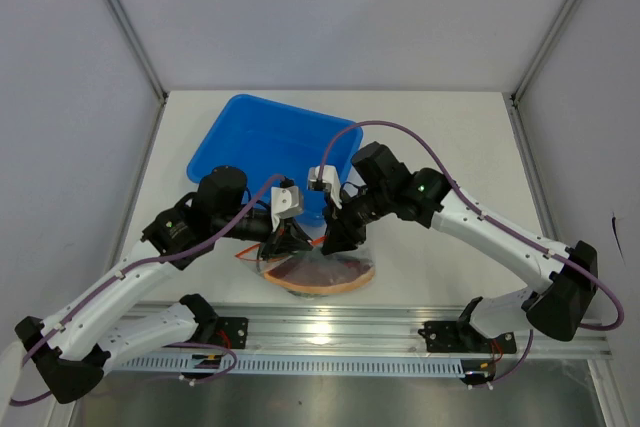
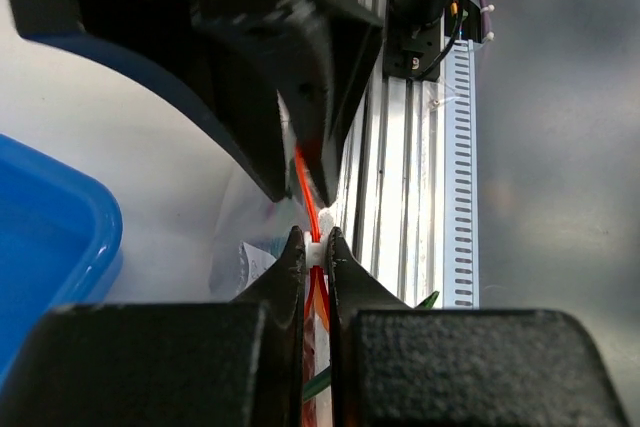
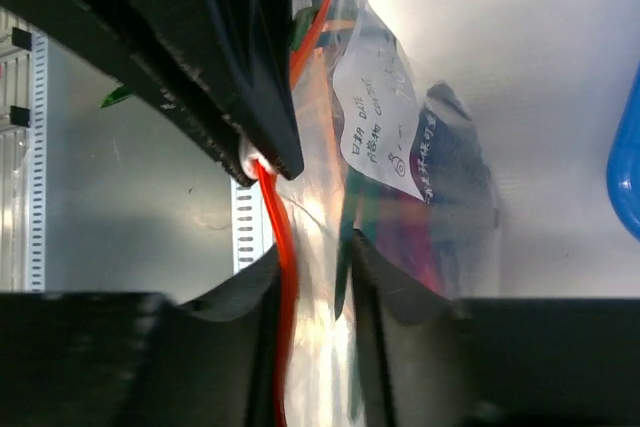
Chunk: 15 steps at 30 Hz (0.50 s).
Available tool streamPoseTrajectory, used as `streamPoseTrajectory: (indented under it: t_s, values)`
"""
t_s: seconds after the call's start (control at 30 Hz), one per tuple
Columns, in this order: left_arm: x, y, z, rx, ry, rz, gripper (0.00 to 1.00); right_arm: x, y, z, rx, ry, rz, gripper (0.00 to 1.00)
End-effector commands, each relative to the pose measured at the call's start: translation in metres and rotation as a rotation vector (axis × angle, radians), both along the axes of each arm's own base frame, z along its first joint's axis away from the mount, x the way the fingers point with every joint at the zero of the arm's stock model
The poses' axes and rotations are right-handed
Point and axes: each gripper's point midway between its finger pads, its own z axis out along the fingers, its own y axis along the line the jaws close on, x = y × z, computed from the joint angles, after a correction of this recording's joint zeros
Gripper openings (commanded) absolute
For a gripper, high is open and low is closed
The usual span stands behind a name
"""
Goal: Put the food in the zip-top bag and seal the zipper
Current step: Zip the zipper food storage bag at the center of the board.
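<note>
- The left gripper (image 2: 315, 247) is fully closed, its jaws pinching the white slider part-way along the zipper (image 2: 308, 197), with the bag mouth still open on its far side.
- The right gripper (image 3: 312, 252) straddles the same orange-red strip a little further along. Its jaws stand part-way apart with the strip against one pad and clear film filling the rest of the gap. I cannot tell whether the pads actually press the strip or only bracket it.
- The two grippers sit nearly tip to tip, with only a short run of strip bare between them.
- The zip-top bag (image 3: 400, 247) hangs and spreads below the strip, crinkled, with a white handwritten label on its side.
- The food (image 1: 335, 272) shows through the film as purple, green and orange-red shapes, so it looks to be inside already.
- The bag rests on the table (image 1: 450, 127) close to its near edge, just in front of the blue tray (image 1: 250, 122) and beside the aluminium rail (image 2: 400, 197).
- Judged step: loading looks done and sealing is in hand, with the white slider already part-way along the zipper.
- The next move calls for the right jaws to close firmly on the strip and hold it fixed, while the left gripper draws the slider along the still open part. The strip must stay centred between the pads and no loose film should bunch in.
</note>
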Motion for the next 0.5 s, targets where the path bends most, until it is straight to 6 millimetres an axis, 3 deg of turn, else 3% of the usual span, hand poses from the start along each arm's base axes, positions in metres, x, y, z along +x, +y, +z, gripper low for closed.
streamPoseTrajectory:
  t_s: [0.0, 0.07, 0.3, 0.47]
  values:
    - [0.002, -0.008, 0.022, -0.079, -0.051, -0.026, 0.0, -0.001, 0.007, 0.009, 0.009, -0.011, 0.024, 0.28]
    - [0.002, -0.008, 0.02, -0.074, -0.046, -0.026, 0.01, 0.0, 0.009, 0.007, 0.002, -0.004, 0.016, 0.0]
    - [0.009, 0.002, 0.01, -0.02, -0.054, 0.042, 0.01, 0.02, -0.001, 0.017, 0.047, -0.084, -0.159, 0.0]
    - [0.01, 0.004, 0.011, -0.025, -0.063, 0.064, 0.01, 0.02, -0.01, 0.02, 0.053, -0.087, -0.197, 0.0]
